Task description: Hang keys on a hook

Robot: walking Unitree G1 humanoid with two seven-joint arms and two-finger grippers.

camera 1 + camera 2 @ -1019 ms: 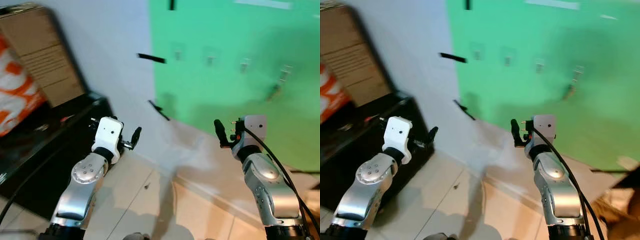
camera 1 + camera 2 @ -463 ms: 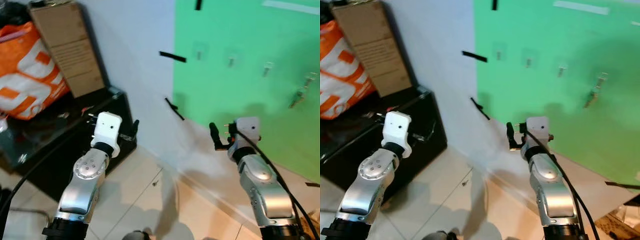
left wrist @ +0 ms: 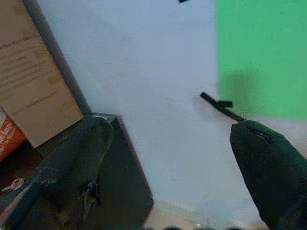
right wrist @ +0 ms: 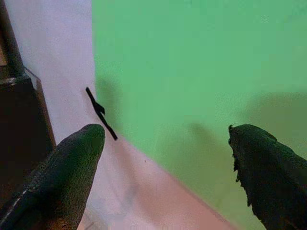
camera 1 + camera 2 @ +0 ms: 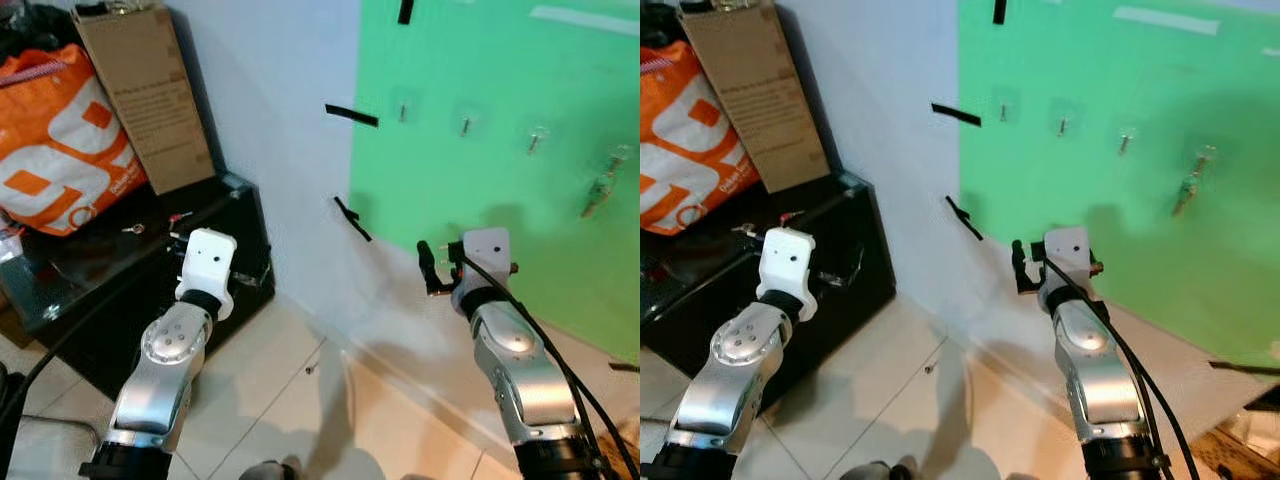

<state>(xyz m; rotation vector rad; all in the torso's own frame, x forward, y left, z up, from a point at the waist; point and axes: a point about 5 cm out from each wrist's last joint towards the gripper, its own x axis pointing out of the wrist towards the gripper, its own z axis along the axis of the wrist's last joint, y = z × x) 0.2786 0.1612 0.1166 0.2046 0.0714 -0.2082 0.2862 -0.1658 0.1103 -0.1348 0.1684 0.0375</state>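
Both arms reach forward over the tiled floor (image 5: 270, 390). The left gripper (image 3: 168, 158) and right gripper (image 4: 168, 167) are each spread wide, holding nothing. Beyond, a black cabinet (image 5: 215, 265) bears an orange bag (image 5: 55, 140). On the green wall (image 5: 500, 120), keys (image 5: 600, 190) hang from the rightmost hook (image 5: 622, 155).

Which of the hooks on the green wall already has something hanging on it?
The far-right hook, last in the row: a set of keys dangles from it, while the other three hooks are bare.

Keys (image 5: 601, 190) on far-right hook (image 5: 619, 153), green wall panel (image 5: 520, 70).
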